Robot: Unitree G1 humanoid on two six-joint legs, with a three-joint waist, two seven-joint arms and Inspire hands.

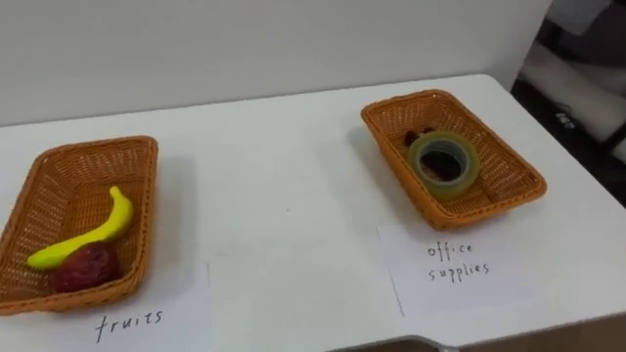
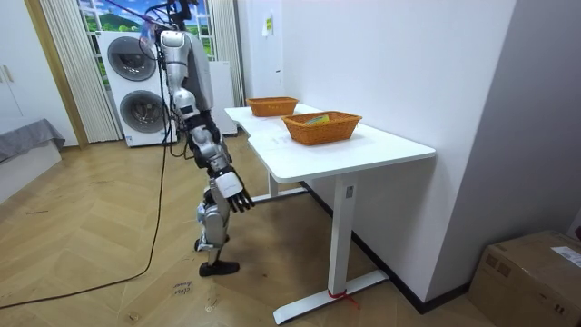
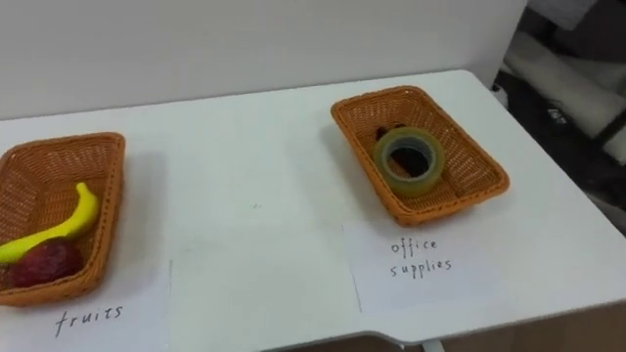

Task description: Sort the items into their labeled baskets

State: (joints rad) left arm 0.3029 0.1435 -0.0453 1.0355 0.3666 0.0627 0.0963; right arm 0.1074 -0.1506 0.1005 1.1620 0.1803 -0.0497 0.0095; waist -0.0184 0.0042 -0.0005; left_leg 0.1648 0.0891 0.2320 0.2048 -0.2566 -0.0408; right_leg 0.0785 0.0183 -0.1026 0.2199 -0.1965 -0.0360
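Sorting looks finished: long yellow banana (image 1: 93, 235) and dark red fruit (image 1: 86, 266) fill one woven wicker basket (image 1: 149, 210), the yellowish tape roll (image 1: 440, 184) the other (image 1: 489, 205), both above your slack, empty right hand (image 2: 236, 195). Next, scan the white bench (image 1: 284, 196) for strays.

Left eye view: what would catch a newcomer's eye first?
Two baskets on the white table. The left basket holds a banana and a dark red fruit; the right basket holds a tape roll. In the room view the right hand hangs open beside the table.
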